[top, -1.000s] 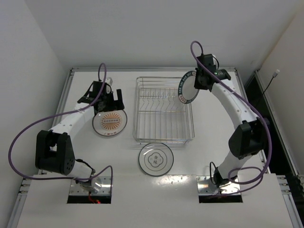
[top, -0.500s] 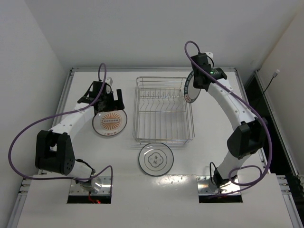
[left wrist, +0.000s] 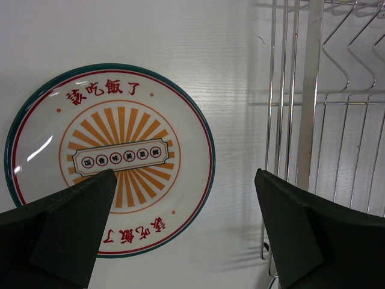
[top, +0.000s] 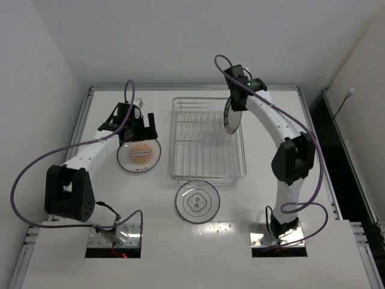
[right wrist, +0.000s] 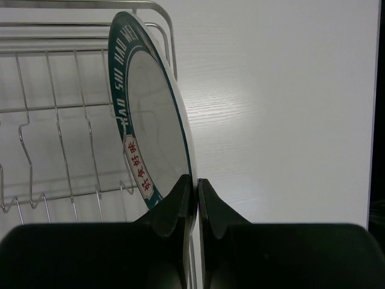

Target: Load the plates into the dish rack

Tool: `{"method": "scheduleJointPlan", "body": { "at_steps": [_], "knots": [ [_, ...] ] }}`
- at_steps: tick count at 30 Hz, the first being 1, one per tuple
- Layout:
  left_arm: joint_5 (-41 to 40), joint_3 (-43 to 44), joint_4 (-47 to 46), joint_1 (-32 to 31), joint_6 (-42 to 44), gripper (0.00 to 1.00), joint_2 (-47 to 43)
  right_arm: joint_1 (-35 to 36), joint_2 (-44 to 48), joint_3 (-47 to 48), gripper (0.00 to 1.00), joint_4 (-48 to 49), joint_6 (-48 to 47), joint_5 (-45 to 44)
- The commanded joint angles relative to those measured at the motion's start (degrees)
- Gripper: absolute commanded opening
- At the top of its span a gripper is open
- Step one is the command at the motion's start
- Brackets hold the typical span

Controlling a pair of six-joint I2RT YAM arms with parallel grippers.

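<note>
My right gripper (top: 234,102) (right wrist: 196,180) is shut on the rim of the teal-rimmed plate (top: 229,115) (right wrist: 150,120). It holds the plate on edge over the right end of the silver wire dish rack (top: 204,139) (right wrist: 54,114). The orange sunburst plate (top: 139,155) (left wrist: 111,159) lies flat on the table left of the rack. My left gripper (top: 135,129) (left wrist: 186,198) is open above it, fingers either side of the plate's right rim. The white plate with the small emblem (top: 197,201) lies flat in front of the rack.
The rack's left wall wires (left wrist: 313,108) stand close to my left gripper's right finger. The table's back edge (top: 192,88) lies just behind the rack. White walls enclose the table on the left and at the back.
My right arm has swung left with the teal-rimmed plate, from beside the rack's right side to over its right end, and the plate now stands more edge-on. The left arm has not moved.
</note>
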State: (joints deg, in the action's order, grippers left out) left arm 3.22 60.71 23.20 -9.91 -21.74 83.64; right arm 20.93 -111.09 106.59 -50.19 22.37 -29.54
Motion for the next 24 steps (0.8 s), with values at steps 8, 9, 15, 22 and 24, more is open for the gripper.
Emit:
{"method": "scheduleJointPlan", "body": {
  "at_steps": [8, 9, 15, 22, 24],
  "knots": [
    [-1.02, 2.93, 0.09, 0.42, -0.76, 1.0, 0.92, 2.89, -4.84, 9.25, 0.07, -5.52, -2.86, 0.01],
    [-1.03, 2.93, 0.61, 0.42, -0.76, 1.0, 0.92, 2.89, -4.84, 9.25, 0.08, -5.53, -2.86, 0.01],
    [-5.85, 2.93, 1.14, 0.42, -1.29, 1.0, 1.44, 2.89, -1.07, 4.96, 0.35, -3.43, -2.34, 0.62],
    [-14.81, 0.12, -0.34, 2.08, -3.14, 1.0, -7.24, 2.89, 13.51, -4.27, 0.77, 4.83, -1.28, 2.98],
    [-18.94, -2.52, -1.84, 2.79, -4.36, 1.0, -11.82, 3.59, 20.97, -10.05, 1.0, 10.18, -0.06, 6.85]
  ]
}}
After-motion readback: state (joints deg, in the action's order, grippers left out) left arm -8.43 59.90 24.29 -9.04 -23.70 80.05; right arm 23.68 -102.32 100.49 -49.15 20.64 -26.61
